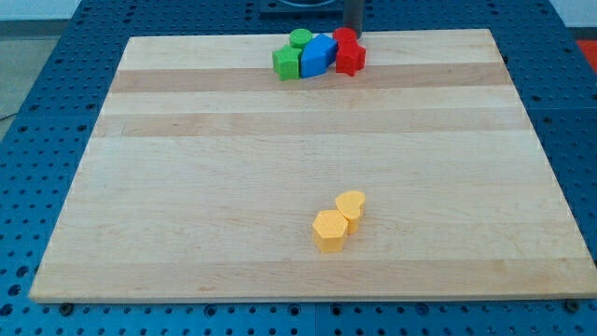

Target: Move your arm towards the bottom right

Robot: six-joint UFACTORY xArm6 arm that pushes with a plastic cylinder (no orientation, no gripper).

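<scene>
Presently my tip [355, 30] sat at view's top, touching red block [350, 58], holding nothing; bottom-right lay diag. opposite.

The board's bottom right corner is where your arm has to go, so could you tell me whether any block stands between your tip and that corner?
Nothing visible does. My tip is at the view's top, just behind the red blocks. A straight path to the bottom right passes right of them and well right of the two yellow blocks, over bare board.

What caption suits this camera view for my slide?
My tip at the wooden board's top edge, behind clustered green, blue and red blocks; two yellow blocks below.
</scene>
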